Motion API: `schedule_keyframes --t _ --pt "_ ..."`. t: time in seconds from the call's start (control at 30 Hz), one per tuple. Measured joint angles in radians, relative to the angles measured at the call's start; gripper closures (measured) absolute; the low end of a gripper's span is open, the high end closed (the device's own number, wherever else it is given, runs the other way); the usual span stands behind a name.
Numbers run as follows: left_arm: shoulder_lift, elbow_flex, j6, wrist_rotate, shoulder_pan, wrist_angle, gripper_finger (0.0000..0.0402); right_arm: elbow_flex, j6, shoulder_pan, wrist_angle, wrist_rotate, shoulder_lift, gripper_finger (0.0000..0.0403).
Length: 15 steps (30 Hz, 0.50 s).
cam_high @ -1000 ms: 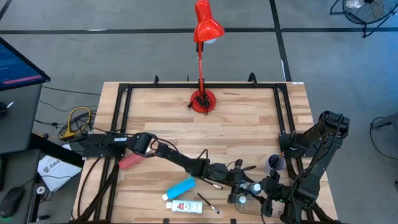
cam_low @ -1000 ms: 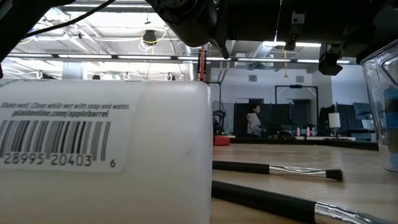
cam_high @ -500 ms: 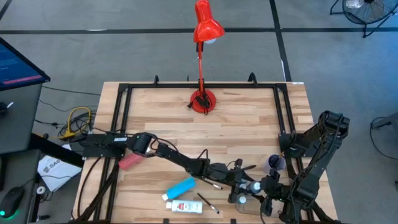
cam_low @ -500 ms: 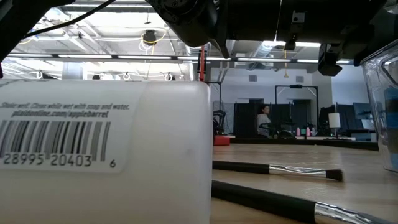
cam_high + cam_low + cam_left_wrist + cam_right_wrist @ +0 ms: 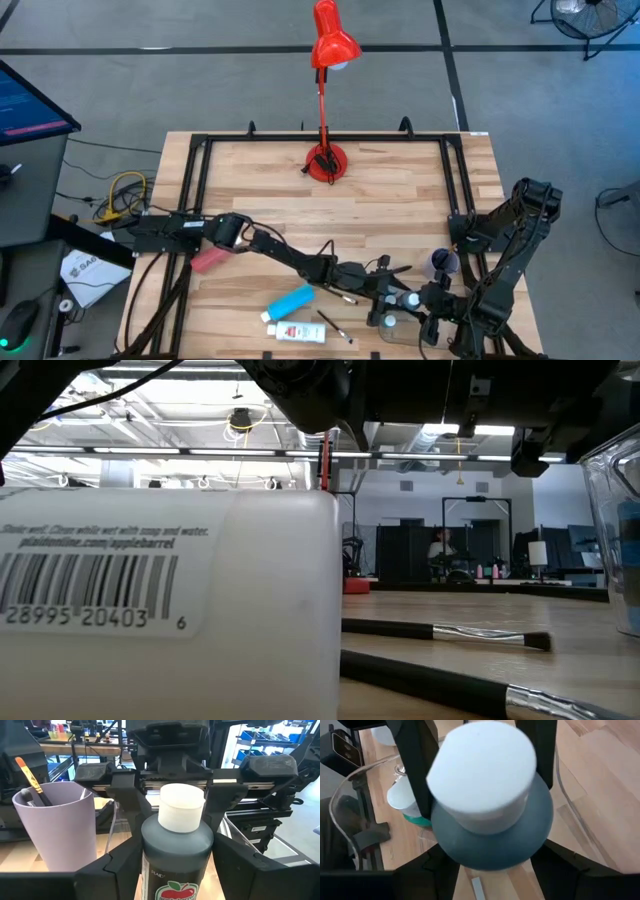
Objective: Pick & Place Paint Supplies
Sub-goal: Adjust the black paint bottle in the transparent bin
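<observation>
handoff | dark paint bottle, white cap: rigid, smooth, probably slippery, grip body | left gripper flanks bottle, contact unclear | right gripper straddles it, grip unclear

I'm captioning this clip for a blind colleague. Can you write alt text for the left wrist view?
A dark paint bottle with a white cap stands upright between the left pincer fingers, with the other arm's pincer facing it just behind. Beside it is a lilac cup holding paintbrushes.
</observation>
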Motion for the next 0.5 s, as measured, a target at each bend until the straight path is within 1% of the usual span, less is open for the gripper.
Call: schedule_keyframes --t 0.2,0.3,0.5 --pt "0.000 0.000 0.001 -0.007 0.001 0.001 0.0202 0.000 -0.007 -0.006 -0.018 0.015 0.000 0.0203" --pt "-0.002 0.000 0.001 -0.012 0.001 0.003 0.0201 0.000 -0.008 -0.006 -0.024 0.043 0.000 0.0203" --pt "-0.002 0.000 0.002 -0.033 0.001 -0.001 0.0201 0.000 -0.009 -0.009 -0.049 0.060 0.017 0.0201"
